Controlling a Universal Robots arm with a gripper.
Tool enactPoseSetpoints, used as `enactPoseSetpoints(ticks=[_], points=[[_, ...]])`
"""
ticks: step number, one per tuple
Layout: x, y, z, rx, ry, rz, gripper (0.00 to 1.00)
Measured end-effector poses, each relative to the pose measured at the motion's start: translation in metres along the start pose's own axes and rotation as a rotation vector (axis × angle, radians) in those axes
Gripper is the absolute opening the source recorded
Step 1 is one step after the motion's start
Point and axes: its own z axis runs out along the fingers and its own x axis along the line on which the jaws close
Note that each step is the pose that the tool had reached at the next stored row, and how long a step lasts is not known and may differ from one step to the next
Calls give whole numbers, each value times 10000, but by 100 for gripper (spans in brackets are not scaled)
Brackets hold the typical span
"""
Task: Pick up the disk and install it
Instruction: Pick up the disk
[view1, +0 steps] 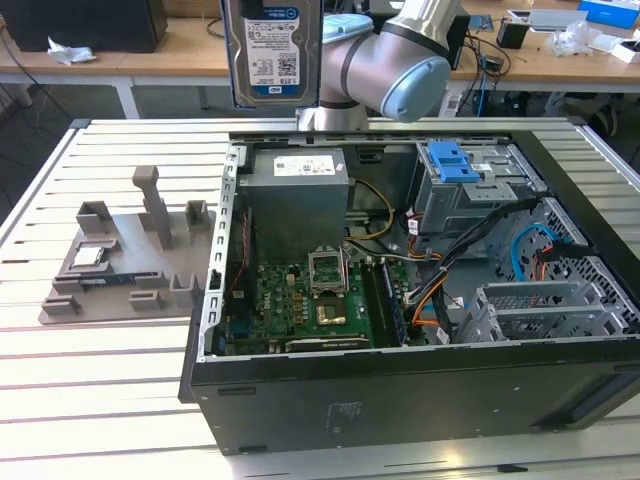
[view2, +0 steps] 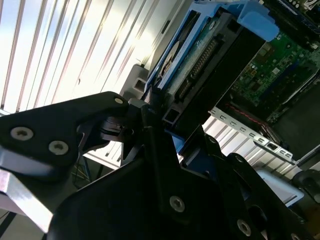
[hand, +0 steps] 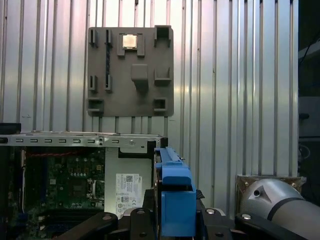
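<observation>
My end effector (view2: 151, 109) gripped the disk (view1: 272, 50) upright, high above the case (view1: 400, 400), presumably to clear its walls.

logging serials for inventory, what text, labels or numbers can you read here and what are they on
No text here can be read.
Disk: blue-and-white label with barcodes, print too small to read.
White sticker on the power-supply box: print too blurred to read.
Computer case: a faint mark on its outer wall, too faint to read.
</observation>
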Motion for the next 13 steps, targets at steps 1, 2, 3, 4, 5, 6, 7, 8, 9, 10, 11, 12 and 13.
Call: enactPoseSetpoints(ticks=[1,2,3,4,5,6,7,8,9,10,11,12,13], points=[[0,-25,-1,0,0,1,36],[1,-49,-2,1,0,0,36],[2,-73,-3,1,0,-2,36],[2,-98,-4,0,0,-1,36],[3,-135,-6,0,0,0,36],[5,-184,-8,0,1,-1,36],[15,-215,-10,-1,1,-1,36],[29,-236,-10,-1,-1,0,36],[43,-248,-11,-2,-1,1,36],[63,-263,-12,-3,0,-1,36],[78,-272,-13,-4,0,-1,36],[95,-282,-14,-4,0,0,36],[111,-290,-14,-5,-1,1,36]])
